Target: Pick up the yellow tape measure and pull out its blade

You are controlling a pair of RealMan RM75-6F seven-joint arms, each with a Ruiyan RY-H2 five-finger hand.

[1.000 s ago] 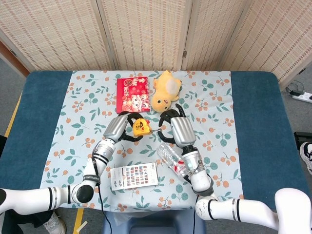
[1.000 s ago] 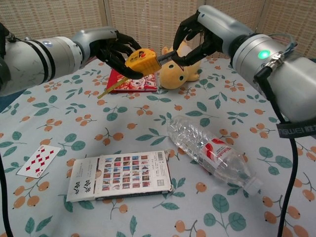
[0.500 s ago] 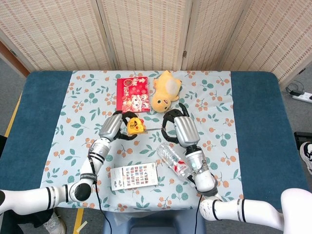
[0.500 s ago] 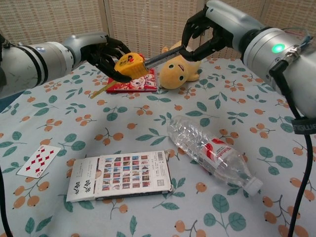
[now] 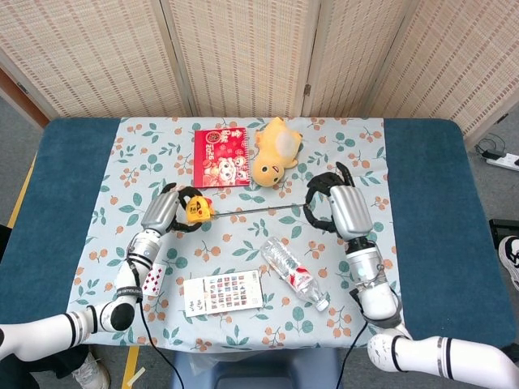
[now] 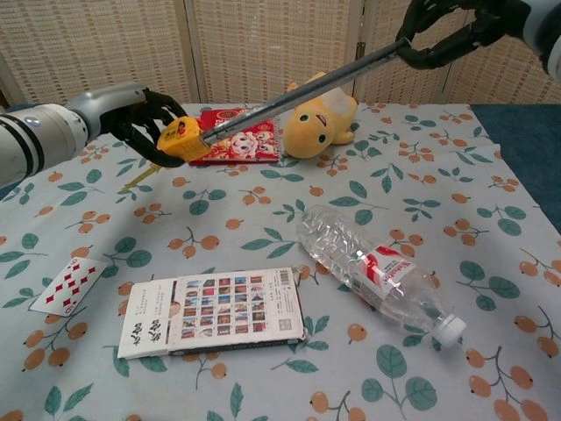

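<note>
My left hand (image 5: pixel 172 212) (image 6: pixel 145 118) grips the yellow tape measure (image 5: pixel 197 211) (image 6: pixel 178 140) above the left part of the table. A long stretch of blade (image 5: pixel 259 211) (image 6: pixel 298 92) runs from the case across to my right hand (image 5: pixel 336 209) (image 6: pixel 451 33). That hand pinches the blade's end, high at the upper right of the chest view. The blade passes in front of the plush toy in the chest view. Both hands are off the table.
A red booklet (image 5: pixel 220 156) and a yellow plush toy (image 5: pixel 276 151) lie at the back. A clear water bottle (image 5: pixel 292 273) (image 6: pixel 377 267) and a box with a picture grid (image 5: pixel 223 292) (image 6: pixel 215 313) lie near the front. A playing card (image 6: pixel 66 285) sits front left.
The hands have moved apart: the left went left with the case, the right went right and up holding the blade's end. The drawn-out blade is now much longer.
</note>
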